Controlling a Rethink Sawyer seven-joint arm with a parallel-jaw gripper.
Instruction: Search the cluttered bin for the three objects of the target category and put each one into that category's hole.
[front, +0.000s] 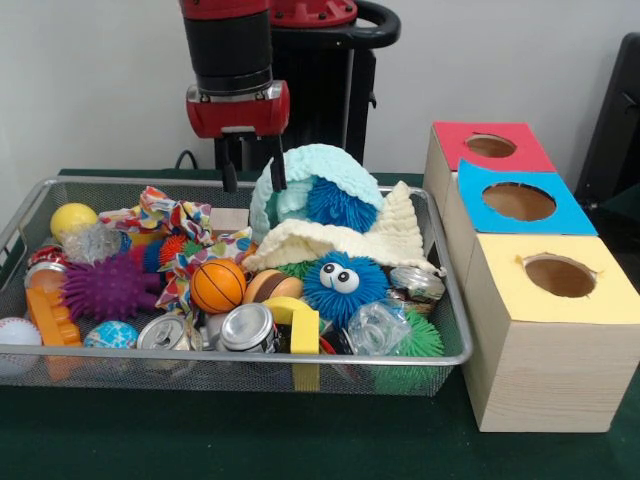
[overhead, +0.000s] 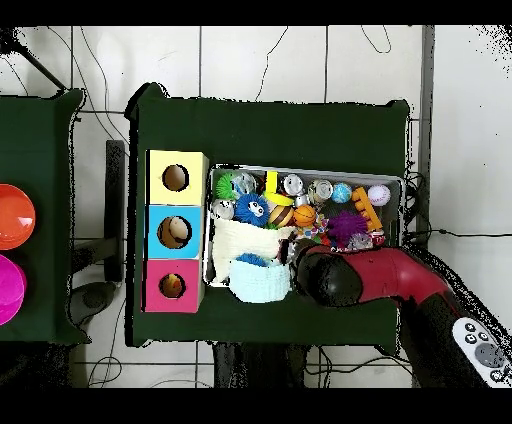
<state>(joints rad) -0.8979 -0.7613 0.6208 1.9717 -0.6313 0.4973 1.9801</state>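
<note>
Wooden boxes topped red (front: 490, 146), blue (front: 518, 200), yellow (front: 557, 275). Orange, black-lined basketball (front: 217, 286); purple spiky ball (front: 108, 289); mint knitted cloth (front: 318, 172), possibly a hat.

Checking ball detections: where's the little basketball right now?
In the front view the basketball lies in the wire bin, left of centre near the front, between the purple spiky ball and the blue fuzzy toy with eyes.
</note>
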